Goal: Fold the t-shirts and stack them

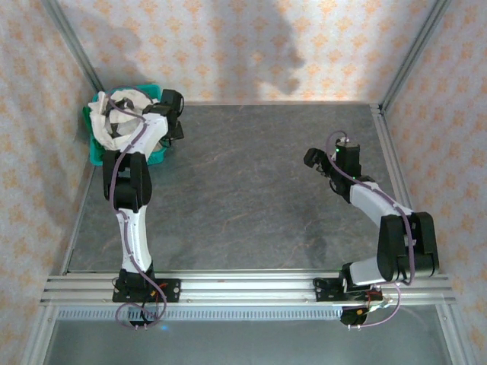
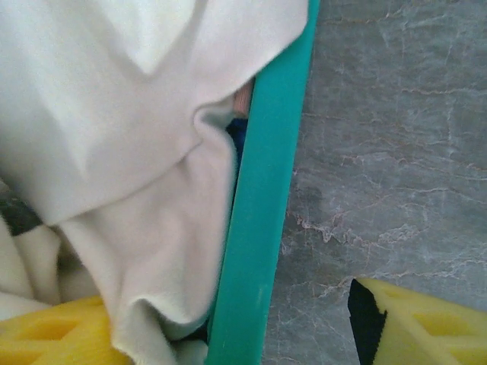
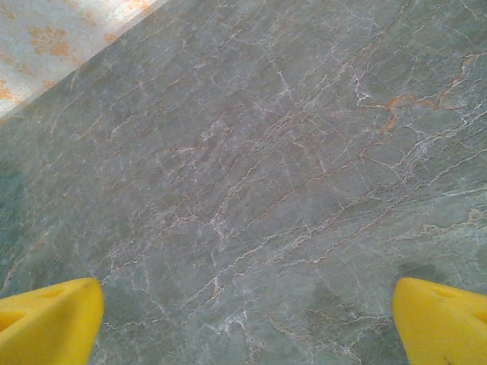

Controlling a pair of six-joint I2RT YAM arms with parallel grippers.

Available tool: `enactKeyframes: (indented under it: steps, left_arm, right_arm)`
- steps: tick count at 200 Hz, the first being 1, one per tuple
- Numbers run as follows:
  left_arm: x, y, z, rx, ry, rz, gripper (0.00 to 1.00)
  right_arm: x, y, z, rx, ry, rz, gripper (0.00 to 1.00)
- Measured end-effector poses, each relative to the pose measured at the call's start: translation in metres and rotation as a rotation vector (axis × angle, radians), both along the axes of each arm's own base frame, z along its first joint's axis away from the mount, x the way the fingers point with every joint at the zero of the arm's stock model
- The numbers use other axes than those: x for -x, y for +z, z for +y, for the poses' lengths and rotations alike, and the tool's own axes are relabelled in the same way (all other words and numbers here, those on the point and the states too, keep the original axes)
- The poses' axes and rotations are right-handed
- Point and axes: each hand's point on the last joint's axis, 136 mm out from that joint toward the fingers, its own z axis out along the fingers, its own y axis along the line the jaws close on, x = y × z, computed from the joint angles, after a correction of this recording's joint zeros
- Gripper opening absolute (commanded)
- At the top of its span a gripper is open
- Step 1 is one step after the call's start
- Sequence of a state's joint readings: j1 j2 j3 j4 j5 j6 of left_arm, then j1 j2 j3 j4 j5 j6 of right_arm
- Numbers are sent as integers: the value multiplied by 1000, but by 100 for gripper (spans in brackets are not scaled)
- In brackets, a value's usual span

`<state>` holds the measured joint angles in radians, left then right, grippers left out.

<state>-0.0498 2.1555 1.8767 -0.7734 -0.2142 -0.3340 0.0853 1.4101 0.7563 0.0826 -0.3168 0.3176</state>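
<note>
Teal bin (image 2: 262, 213) holds cream-white t-shirt (image 2: 114, 114); left fingers (image 2: 426, 327) released astride its rim, right fingers (image 3: 46, 319) released.

One high overhead, two close wrist views.
Overhead looks down on grey marbled tabletop (image 1: 243, 190); left wrist, past left gripper (image 2: 228, 319), hugs teal plastic bin (image 2: 259, 228) (top-left overhead too); right wrist, past right gripper (image 3: 245, 304), faces same tabletop.

right claw (image 3: 247, 325) spread wide, grey marbled table (image 3: 266, 167) beneath, patterned wall (image 3: 53, 30)
</note>
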Motion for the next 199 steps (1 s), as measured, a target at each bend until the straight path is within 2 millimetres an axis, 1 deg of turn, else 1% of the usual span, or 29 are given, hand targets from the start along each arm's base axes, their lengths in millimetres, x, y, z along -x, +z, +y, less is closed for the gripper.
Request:
enactKeyframes:
  steps: [13,31,41,52,65,72,82,93,100,113,117,124,136,147,155,171,177,182,191,199]
  left_arm:
    - [0,3,1,-7,-1,-2,81]
    - [3,10,2,-15,0,-1,82]
    - [5,19,5,-14,7,-15,84]
    - [7,35,11,-11,21,-48,85]
    - [10,57,26,-5,56,-96,83]
    - [10,69,37,-1,80,-123,81]
    - [8,85,59,7,131,-170,78]
    - [6,96,81,14,180,-205,75]
    - [4,98,96,21,209,-218,71]
    - [0,96,117,31,251,-226,63]
    - [-2,92,122,37,264,-224,61]
    - [-6,84,127,48,273,-215,54]
    - [-11,69,129,62,281,-186,45]
    - [-14,53,127,67,266,-145,43]
    - [-14,46,123,72,258,-125,38]
    - [-15,45,117,79,235,-115,26]
    - [-16,48,116,83,232,-116,17]
    - [-16,51,116,86,228,-119,12]
    - [-17,55,115,90,216,-122,7]
    - [-17,58,114,91,207,-119,4]
  right_arm:
    - [1,-2,0,-1,2,8,96]
    - [1,-4,0,-1,2,16,95]
    - [2,-5,0,0,2,18,94]
    - [2,-5,0,0,2,18,94]
    - [2,-5,1,-2,5,19,94]
    - [2,-5,1,-3,5,19,93]
    - [2,-6,1,-4,7,23,92]
    - [2,-9,2,-7,11,30,91]
    - [2,-11,3,-8,14,36,90]
    - [3,-16,4,-12,20,49,89]
    - [3,-17,5,-14,22,52,88]
    - [3,-18,5,-15,25,56,87]
    - [3,-18,6,-16,31,56,87]
    - [3,-18,7,-18,38,56,87]
    - [3,-18,7,-16,40,56,87]
    - [4,-18,7,-9,45,56,86]
    - [4,-19,7,-8,46,57,86]
    - [4,-19,7,-5,48,56,86]
    - [4,-19,7,-2,50,56,86]
    - [4,-19,7,-2,51,55,86]
